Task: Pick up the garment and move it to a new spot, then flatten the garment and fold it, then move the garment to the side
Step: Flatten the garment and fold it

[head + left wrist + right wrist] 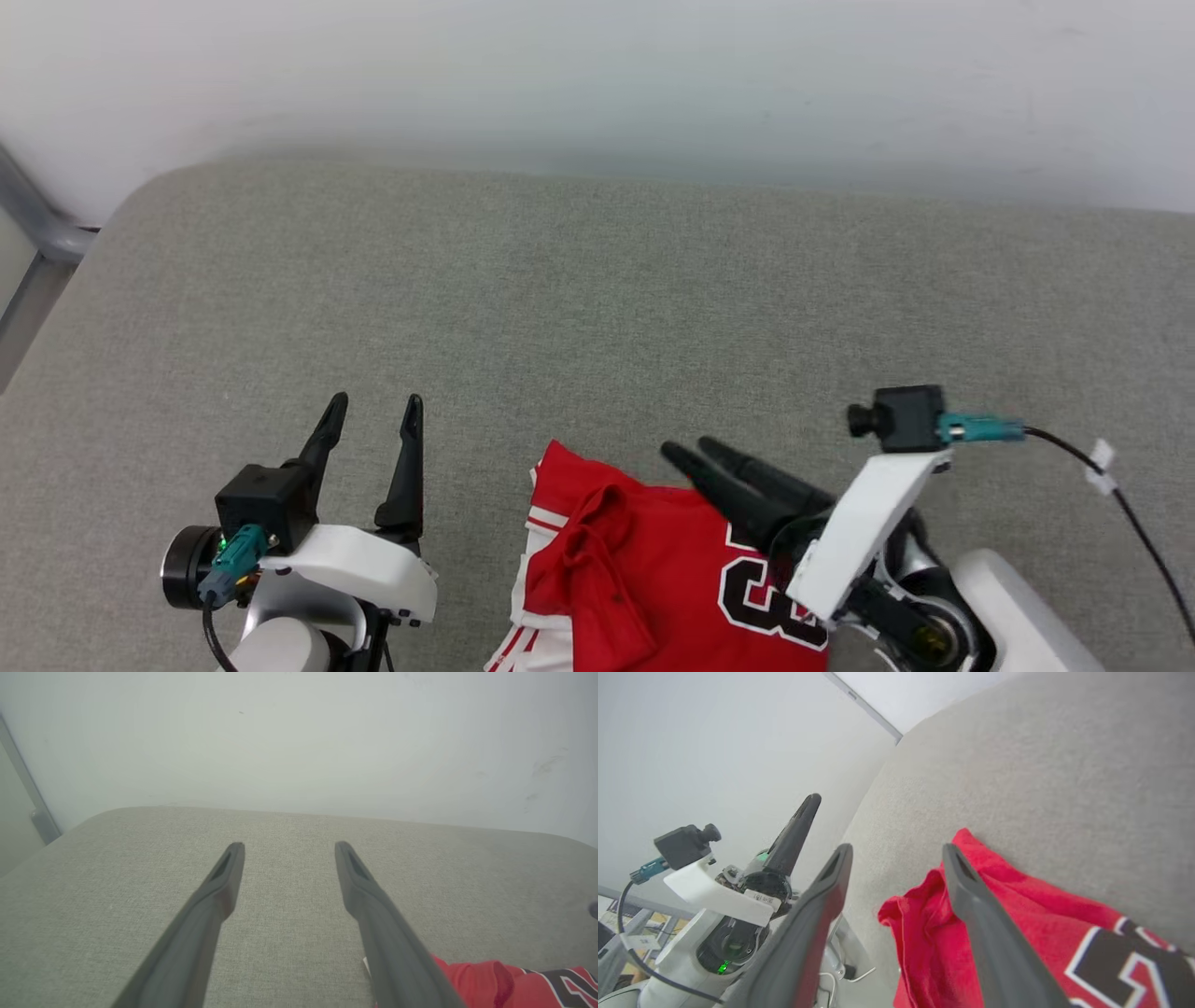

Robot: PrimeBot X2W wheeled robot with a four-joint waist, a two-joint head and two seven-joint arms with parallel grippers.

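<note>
The garment [644, 569] is a red shirt with black white-edged lettering and striped trim, lying mostly flat but bunched at its left part on the grey cushioned surface [597, 308] at the lower middle of the head view. My right gripper [686, 446] is tilted leftwards over the garment's upper edge. Its fingers are open, and the right wrist view shows nothing between them [897, 847], with the red cloth [1031, 905] lying just beneath and beyond. My left gripper [375, 401] stands open over bare cushion to the garment's left. In the left wrist view [289, 845] a corner of the garment [486, 980] shows at the lower right.
A white wall [597, 84] runs behind the cushion's far edge. A grey metal frame [37, 233] stands at the far left. A black cable [1120, 495] trails from the right wrist camera. The cushion stretches bare ahead and to both sides.
</note>
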